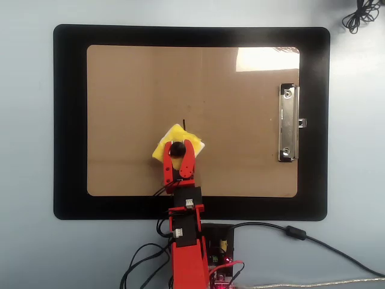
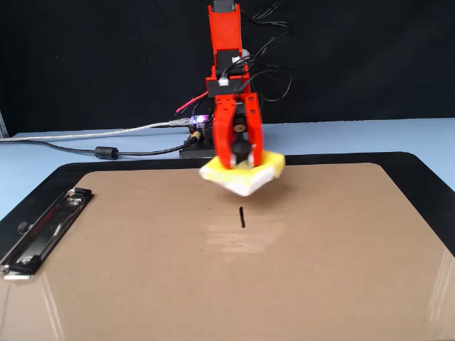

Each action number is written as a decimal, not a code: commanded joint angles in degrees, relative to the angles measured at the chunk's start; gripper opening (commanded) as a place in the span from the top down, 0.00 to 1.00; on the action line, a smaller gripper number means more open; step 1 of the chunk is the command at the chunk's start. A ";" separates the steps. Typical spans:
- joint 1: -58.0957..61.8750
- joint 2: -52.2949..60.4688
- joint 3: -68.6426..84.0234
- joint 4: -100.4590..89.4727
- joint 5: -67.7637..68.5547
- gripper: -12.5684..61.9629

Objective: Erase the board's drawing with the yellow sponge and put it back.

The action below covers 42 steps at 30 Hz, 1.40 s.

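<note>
Overhead view: the board, a smooth brown hardboard rectangle with rounded corners, lies flat on a larger matte black mat whose corners are also rounded. A silver metal clip sits along the board's right-hand short edge in this view, and a bright patch of glare shows on the glossy surface above it. The red plastic gripper reaches in from the bottom edge, its two moulded fingers pinched around the round black knob at the centre of the yellow sponge. The sponge is a small soft square, turned so that its corners point like a diamond, with a white underlayer peeping out at its right corner. It sits over the lower middle of the board. Just above its top corner one thin dark stroke of the drawing shows on the bare brown surface.

In the fixed view, the sponge looks slightly blurred and appears lifted off the board, tilted, with its white foam base showing beneath the yellow top. The gripper hangs nearly vertical, clamped on the knob. The single short vertical stroke lies in front of the sponge, apart from it, on the shiny board. The clip lies at the left edge here. Black cables trail behind the arm over the pale blue table.
</note>
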 commanded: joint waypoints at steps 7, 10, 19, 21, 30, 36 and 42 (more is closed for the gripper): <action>-1.85 -5.01 -2.64 -2.81 -2.20 0.94; -1.41 -8.88 -1.76 -5.71 -2.11 0.94; 5.19 -34.80 -9.76 -29.62 -1.67 0.94; 8.35 -37.18 -10.37 -30.94 -1.41 0.94; 10.11 -8.79 15.56 -30.32 -1.05 0.94; 9.23 -26.37 -1.58 -28.74 -1.05 0.94; 8.00 -32.61 -5.36 -29.27 -1.23 0.94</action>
